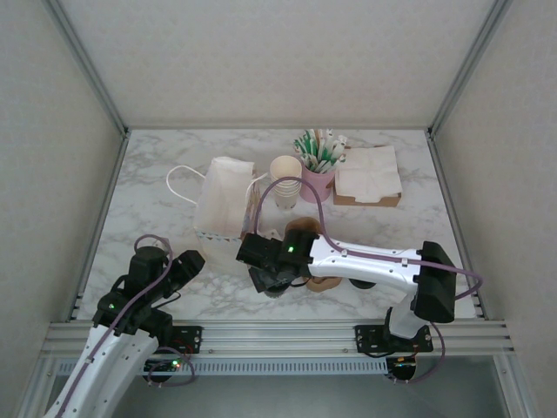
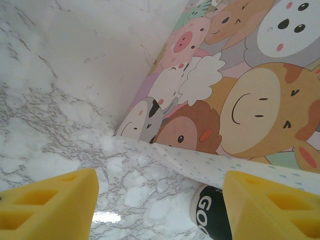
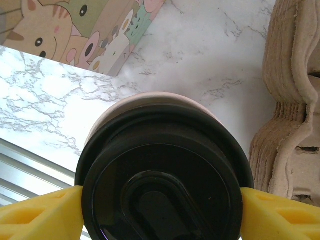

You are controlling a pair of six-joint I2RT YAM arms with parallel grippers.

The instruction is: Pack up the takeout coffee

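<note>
The cartoon-animal paper bag (image 1: 222,205) stands upright on the marble table (image 1: 148,218), its printed face plain in the left wrist view (image 2: 240,90). Just off the bag's near right corner, the right gripper (image 1: 271,280) is grasping the takeout coffee (image 3: 165,185): its yellow fingers (image 3: 45,212) press on both sides of the black lid. The cup stands beside a stack of moulded cardboard cup carriers (image 3: 290,100), which sits on the side away from the bag. At the bag's near left corner, the left gripper (image 2: 160,190) hangs with fingers spread wide, holding nothing, and the bag's dotted edge lies in front of it. Right of the bag stand lidless paper cups (image 1: 285,174).
</note>
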